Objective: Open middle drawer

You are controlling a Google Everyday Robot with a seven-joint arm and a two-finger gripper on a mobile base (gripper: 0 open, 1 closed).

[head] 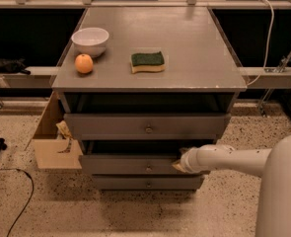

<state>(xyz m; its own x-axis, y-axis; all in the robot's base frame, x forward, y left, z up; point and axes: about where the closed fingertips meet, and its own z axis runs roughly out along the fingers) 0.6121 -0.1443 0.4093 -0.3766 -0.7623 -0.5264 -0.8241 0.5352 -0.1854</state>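
1. The middle drawer (125,164) is the second of three grey fronts under the desk (189,43). It sits below the taller top drawer (110,126) and above the narrow bottom drawer (120,182). A dark gap shows above its front, so it looks to be out a little, with most of its travel left.
2. The gripper (178,165) is at the right end of that front, near its upper edge and well to the side of the knob (148,169). I cannot tell whether it is open or closed.
3. Because the hold is off-centre, the pull should run straight out along the drawer's line, slow and level. A sideways drag could skew the drawer and jam it.
4. The white arm (234,159) covers the contact spot. The gripper may be hooked over the front's edge, but that is only a guess.
5. The drawer's inside is too dark to read, and the robot's body hides the floor at lower right.
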